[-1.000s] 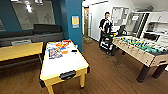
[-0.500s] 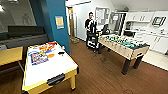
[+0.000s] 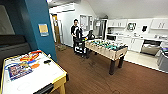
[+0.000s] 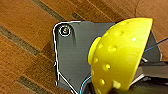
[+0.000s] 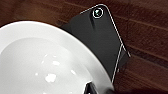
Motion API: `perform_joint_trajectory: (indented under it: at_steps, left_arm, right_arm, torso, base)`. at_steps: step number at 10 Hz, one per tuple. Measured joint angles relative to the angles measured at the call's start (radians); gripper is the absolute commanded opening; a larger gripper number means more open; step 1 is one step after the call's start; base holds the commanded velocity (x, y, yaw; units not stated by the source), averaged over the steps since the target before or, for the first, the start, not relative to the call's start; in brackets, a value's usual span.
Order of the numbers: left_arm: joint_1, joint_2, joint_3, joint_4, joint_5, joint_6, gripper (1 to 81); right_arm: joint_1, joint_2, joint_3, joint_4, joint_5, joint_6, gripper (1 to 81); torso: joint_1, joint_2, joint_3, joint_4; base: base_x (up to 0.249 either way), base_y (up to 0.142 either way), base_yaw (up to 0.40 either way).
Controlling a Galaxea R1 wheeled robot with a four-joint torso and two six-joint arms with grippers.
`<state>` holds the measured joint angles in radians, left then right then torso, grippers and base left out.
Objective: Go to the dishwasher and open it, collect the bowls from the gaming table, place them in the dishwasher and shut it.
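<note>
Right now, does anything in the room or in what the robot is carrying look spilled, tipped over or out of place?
Nothing stands out. The yellow bowl and the white bowl hang over bare wood floor, with no spill in view. The football table stands level, and the dishwasher door hangs open.

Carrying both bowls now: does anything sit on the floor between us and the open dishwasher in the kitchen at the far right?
No. The wooden table-football table with the green field stands to the left of the direct line to the open stainless-steel dishwasher. The brown wood floor to its right looks passable. The yellow dimpled bowl and white glossy bowl ride along.
</note>
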<state>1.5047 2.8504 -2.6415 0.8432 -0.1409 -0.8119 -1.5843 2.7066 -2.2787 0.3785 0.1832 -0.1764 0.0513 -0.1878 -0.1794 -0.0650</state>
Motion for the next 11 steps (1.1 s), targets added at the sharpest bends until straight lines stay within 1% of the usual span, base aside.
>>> perform_joint_trajectory:
  at_steps: [11]
  left_arm:
    - [0.009, 0.000, -0.003, 0.002, 0.005, 0.008, 1.0]
  right_arm:
    - [0.000, 0.027, -0.044, 0.000, 0.000, 0.000, 1.0]
  torso:
    - [-0.001, 0.000, -0.003, 0.000]
  base:
    - [0.000, 0.000, -0.400]
